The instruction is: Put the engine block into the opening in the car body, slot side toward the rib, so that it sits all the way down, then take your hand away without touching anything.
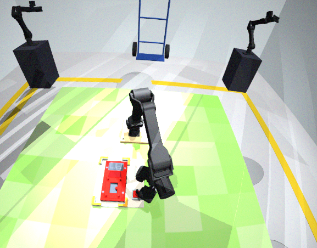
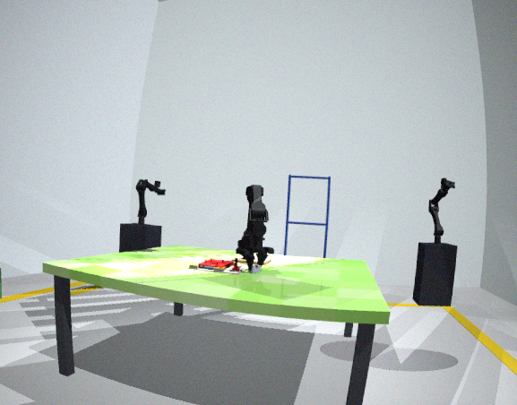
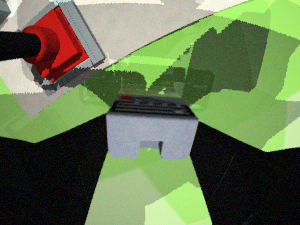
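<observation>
The engine block (image 3: 122, 133) (image 2: 255, 270) is a small light grey block with a dark ribbed top and a notch in its lower edge in the wrist view. My gripper (image 3: 149, 121) (image 2: 255, 265) is shut on it, one black finger at each side. The block is at the table surface; any small gap under it cannot be told. In the top view the arm hides most of it. The red car body (image 1: 115, 173) (image 2: 216, 263) lies to the left of the gripper. Its rectangular opening (image 1: 112, 186) shows a grey-blue inside, with a small red rib at its right side.
A red switch with a black lever (image 1: 135, 194) (image 3: 57, 44) (image 2: 236, 267) stands on a grey base between car body and gripper, close to the fingers. Yellow corner brackets (image 1: 96, 202) (image 1: 126, 159) surround the car body. The arm's wooden base plate (image 1: 135, 141) is behind.
</observation>
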Robot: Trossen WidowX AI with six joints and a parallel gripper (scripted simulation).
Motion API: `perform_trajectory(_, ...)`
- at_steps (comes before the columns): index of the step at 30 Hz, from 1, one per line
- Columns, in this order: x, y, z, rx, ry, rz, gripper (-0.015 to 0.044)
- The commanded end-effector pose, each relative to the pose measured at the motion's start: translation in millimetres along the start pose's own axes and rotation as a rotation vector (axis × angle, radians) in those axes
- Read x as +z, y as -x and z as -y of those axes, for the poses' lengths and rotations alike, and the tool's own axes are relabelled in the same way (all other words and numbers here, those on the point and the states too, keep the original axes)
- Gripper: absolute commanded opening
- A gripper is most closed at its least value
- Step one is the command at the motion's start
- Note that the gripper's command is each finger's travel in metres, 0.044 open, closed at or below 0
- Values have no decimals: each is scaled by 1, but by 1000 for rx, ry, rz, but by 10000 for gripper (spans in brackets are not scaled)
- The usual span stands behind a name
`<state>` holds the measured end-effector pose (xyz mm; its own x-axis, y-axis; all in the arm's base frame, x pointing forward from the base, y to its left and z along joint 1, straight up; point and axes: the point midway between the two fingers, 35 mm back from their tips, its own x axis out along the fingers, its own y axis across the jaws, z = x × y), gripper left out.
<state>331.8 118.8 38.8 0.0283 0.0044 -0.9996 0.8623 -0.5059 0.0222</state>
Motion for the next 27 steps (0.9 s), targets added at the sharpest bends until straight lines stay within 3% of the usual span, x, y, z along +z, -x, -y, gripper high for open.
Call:
perform_trajectory(1, -1, 0, 0, -3, 3, -3, 131)
perform_trajectory(6, -2, 14, -1, -3, 3, -4, 0)
perform_trajectory(27, -4, 80, -1, -3, 3, -4, 0)
